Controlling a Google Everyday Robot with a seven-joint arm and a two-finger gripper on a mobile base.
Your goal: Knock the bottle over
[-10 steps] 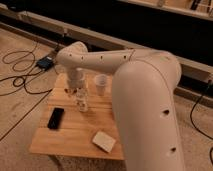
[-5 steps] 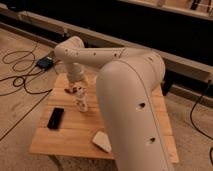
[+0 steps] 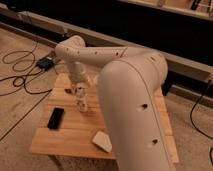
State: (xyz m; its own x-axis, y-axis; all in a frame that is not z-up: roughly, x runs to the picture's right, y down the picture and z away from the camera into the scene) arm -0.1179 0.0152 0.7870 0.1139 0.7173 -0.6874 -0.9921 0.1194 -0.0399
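The bottle (image 3: 81, 103) is a small clear-whitish plastic bottle standing upright near the middle of the wooden table (image 3: 70, 135). My gripper (image 3: 78, 90) hangs from the white arm (image 3: 95, 55) right above the bottle, at its top. The arm's big near segment (image 3: 132, 110) fills the right half of the view and hides the table's right side.
A black phone (image 3: 55, 118) lies flat at the table's left. A white rectangular block (image 3: 102, 141) lies near the front edge. A blue box (image 3: 45, 63) and black cables (image 3: 20, 80) lie on the floor to the left. A dark wall runs behind.
The arm's near segment has swung left and now covers the white cup. The gripper has shifted slightly sideways at the top of the bottle, which still stands.
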